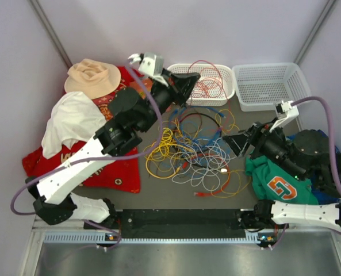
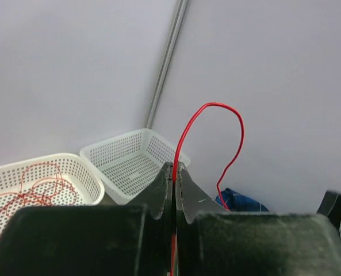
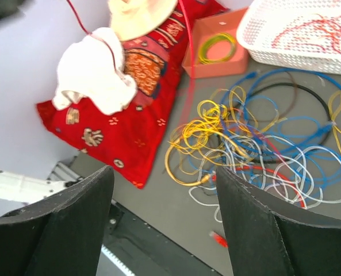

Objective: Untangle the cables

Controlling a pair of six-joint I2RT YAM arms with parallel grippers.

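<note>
The cables (image 1: 193, 149) lie in a tangle of yellow, blue, white, black and red loops on the grey table between the arms; they also show in the right wrist view (image 3: 262, 144). My left gripper (image 1: 192, 77) is raised beside the left white basket (image 1: 230, 95) and is shut on a thin red cable (image 2: 216, 105), which arcs up out of the closed jaws (image 2: 175, 167). More red cable (image 1: 207, 86) lies in that basket. My right gripper (image 1: 236, 144) is open and empty at the tangle's right edge, its fingers spread wide above the table (image 3: 163, 169).
An empty white basket (image 1: 268, 86) stands at the back right. A tan hat (image 1: 92, 75), white cloth (image 1: 72, 121) and red cloth (image 1: 118, 172) lie left. A teal shirt (image 1: 279, 184) lies right. A pink box (image 3: 216, 49) holds a green-yellow ring.
</note>
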